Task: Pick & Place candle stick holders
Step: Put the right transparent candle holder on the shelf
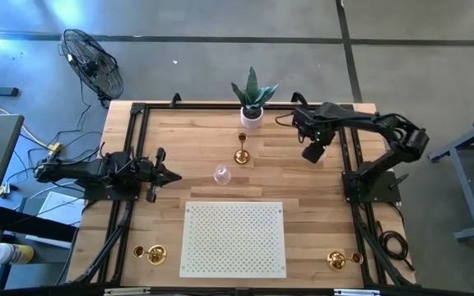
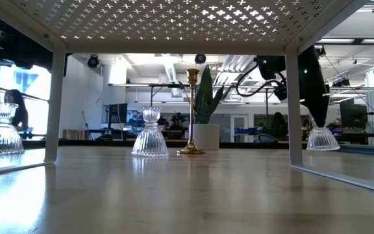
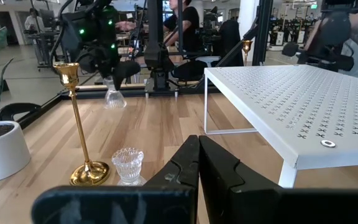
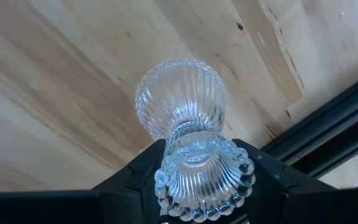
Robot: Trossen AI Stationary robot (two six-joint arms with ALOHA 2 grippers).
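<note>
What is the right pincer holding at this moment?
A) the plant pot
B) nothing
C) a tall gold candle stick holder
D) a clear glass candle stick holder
D: the right wrist view shows the right pincer clamped around a ribbed clear glass holder above the wooden table.

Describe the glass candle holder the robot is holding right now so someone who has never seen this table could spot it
Start at the white pot with the green plant at the table's far edge, then look to the right gripper hanging beside it. The ribbed clear glass holder is pinched between its fingers, lifted above the wood. Unlike the glass holder standing by the tall gold candlestick, it is off the table.
</note>
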